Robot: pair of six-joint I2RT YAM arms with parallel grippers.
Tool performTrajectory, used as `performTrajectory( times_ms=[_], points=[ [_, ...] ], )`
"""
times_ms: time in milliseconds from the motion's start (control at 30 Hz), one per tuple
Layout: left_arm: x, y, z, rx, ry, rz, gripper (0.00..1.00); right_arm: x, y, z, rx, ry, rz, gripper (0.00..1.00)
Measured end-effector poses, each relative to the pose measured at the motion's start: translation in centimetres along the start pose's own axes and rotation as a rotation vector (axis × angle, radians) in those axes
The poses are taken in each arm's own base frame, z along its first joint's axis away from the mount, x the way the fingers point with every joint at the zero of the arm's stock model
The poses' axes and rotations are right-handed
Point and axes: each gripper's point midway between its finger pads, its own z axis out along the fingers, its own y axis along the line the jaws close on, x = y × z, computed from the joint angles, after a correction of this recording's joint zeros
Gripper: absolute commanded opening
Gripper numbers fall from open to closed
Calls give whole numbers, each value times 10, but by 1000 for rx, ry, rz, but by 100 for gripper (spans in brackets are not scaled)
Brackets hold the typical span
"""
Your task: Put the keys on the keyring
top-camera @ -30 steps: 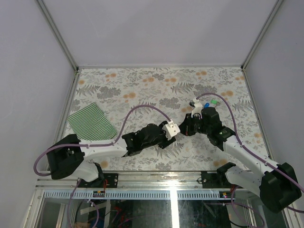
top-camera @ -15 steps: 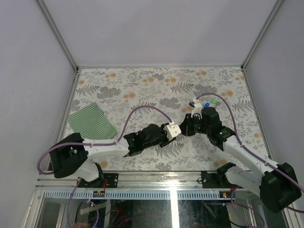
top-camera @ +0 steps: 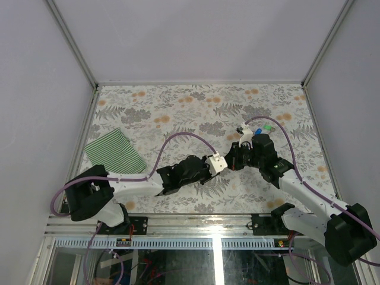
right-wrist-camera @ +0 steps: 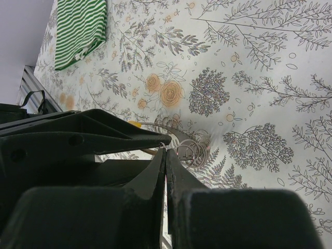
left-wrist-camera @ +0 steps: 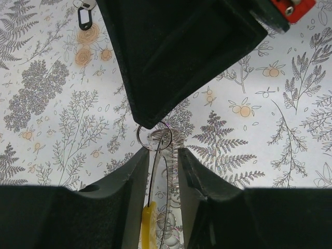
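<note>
The keyring hangs between my two grippers at the table's middle. In the left wrist view its yellow tag (left-wrist-camera: pixel 148 228) and coiled silvery chain (left-wrist-camera: pixel 173 174) sit between my left gripper's (left-wrist-camera: pixel 162 151) narrowly closed fingers. Its small round ring (left-wrist-camera: pixel 154 137) sticks out past the tips. My right gripper (right-wrist-camera: pixel 166 150) is shut, its tips pinching that ring's wire, and the chain coils (right-wrist-camera: pixel 193 148) lie just beyond. In the top view the left gripper (top-camera: pixel 223 160) and right gripper (top-camera: pixel 233 159) meet tip to tip. The blue key (top-camera: pixel 259 131) and green key (top-camera: pixel 269 126) lie on the table behind the right wrist.
A green-and-white striped cloth (top-camera: pixel 114 151) lies at the table's left, also in the right wrist view (right-wrist-camera: pixel 80 28). A small metal piece with a dark loop (left-wrist-camera: pixel 83 15) lies on the floral tablecloth beyond the grippers. Purple cables arch over both arms.
The left arm has crept slightly right toward the right gripper. The right arm and the keys have not moved.
</note>
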Motion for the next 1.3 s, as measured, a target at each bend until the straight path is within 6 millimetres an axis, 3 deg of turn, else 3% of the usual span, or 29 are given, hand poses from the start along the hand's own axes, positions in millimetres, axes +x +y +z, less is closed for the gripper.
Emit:
performTrajectory(
  times_ms=[767, 1033, 1300],
  points=[
    [2, 2, 8, -4, 5, 2, 28, -1, 0, 0, -1, -2, -1, 0],
    [-2, 6, 10, -12, 0, 5, 1, -2, 2, -1, -4, -8, -4, 0],
    [-4, 7, 11, -8, -7, 0, 0, -2, 3, -4, -6, -12, -7, 2]
  ],
)
